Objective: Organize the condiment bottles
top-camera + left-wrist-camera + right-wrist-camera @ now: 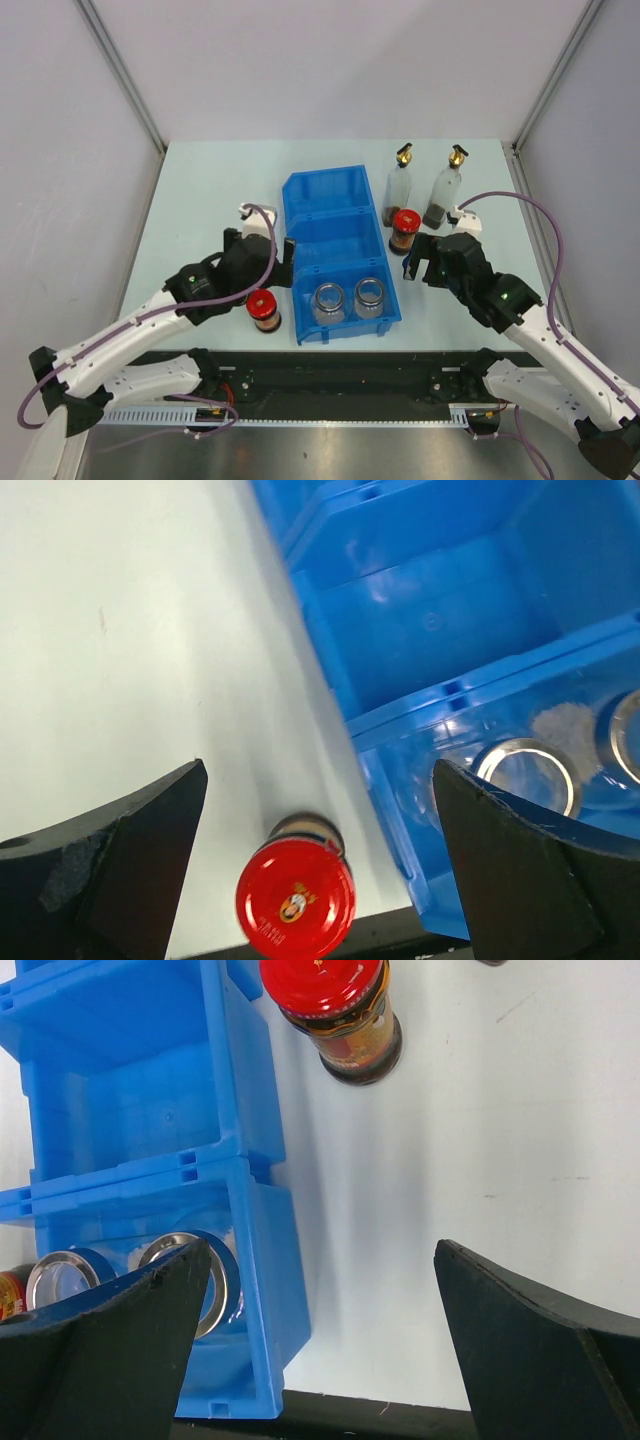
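The bin [335, 240] is blue, silver-lidded jars [328, 300] clear, red-lidded jars [264, 309] brown, bottles [398, 192] clear with gold spouts

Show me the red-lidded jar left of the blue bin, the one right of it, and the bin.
Left red-lidded jar [263, 304]: top view, lid.
Right red-lidded jar [404, 221]: top view, lid.
Blue bin [338, 243]: top view, middle compartment floor.

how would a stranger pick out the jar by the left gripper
Start at the blue bin. Off its near-left corner stands a short brown red-lidded jar. Its twin stands on the bin's right, beside two tall bottles.
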`<state>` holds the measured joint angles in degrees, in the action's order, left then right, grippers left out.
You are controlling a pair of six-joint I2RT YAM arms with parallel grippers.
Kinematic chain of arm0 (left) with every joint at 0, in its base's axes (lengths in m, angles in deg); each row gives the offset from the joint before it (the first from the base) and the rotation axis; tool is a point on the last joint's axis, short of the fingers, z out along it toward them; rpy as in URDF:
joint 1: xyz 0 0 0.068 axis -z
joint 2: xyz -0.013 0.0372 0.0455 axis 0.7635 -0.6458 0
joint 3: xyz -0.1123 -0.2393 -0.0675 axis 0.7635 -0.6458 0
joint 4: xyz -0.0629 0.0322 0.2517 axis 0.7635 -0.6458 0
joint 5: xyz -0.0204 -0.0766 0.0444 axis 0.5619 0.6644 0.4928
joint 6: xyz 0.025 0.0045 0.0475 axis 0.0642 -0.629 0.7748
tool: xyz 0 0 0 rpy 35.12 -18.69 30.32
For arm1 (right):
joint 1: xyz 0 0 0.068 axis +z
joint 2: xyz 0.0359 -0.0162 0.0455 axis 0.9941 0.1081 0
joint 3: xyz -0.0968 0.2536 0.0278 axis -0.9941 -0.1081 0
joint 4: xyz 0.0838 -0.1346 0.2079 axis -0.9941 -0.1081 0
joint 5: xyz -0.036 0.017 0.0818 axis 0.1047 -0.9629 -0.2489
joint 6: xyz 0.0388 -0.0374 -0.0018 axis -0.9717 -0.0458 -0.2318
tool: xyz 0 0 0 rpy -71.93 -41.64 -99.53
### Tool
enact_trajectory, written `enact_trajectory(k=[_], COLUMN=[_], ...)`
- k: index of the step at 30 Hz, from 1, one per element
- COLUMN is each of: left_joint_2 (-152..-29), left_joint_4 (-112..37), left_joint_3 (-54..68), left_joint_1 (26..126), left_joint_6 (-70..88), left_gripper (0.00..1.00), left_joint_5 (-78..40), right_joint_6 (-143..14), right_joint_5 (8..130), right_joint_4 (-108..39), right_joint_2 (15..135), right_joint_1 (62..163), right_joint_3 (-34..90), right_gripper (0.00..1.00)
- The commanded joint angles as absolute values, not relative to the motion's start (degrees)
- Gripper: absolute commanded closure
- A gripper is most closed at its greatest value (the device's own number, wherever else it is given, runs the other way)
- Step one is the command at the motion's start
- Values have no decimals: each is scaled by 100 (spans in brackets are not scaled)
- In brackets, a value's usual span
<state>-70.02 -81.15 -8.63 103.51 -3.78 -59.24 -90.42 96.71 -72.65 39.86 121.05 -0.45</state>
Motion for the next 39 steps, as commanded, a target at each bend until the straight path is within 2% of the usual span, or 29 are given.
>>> enact_trajectory(k=[1, 11, 25, 31, 34, 39], left_joint_2=[-6634, -6351, -6773, -6686, -6589, -6475], left_joint_4=[-8779, -9078, -9043, -8964, -8903, -8780], left_joint_3=[-1066, -1787, -2077, -2218, -2288, -2367], left_joint_1=[10172, 10163, 10163, 10163, 10163, 10163], left_joint_6=[-1360, -2266, -2267, -2469, -2452, -2346], left_gripper=[0, 0, 0, 6, 13, 45], left_joint_5=[-6162, -5846, -5362, -5239, -5169, -5063], right_joint_6=[-9069, -9165, -9262, -9279, -9280, -9280], right_joint_5=[9804, 9734, 9672, 9681, 9672, 9689], right_joint_4=[-7286, -7190, -7172, -7163, -7155, -7146], right_joint_2=[3974, 3991, 4000, 3991, 4009, 3992], right_joint_1=[12071, 12071, 12071, 12071, 12062, 12079], right_joint_3=[-43, -201, -306, -324, -333, -341], right_gripper=[0, 0, 0, 0, 0, 0])
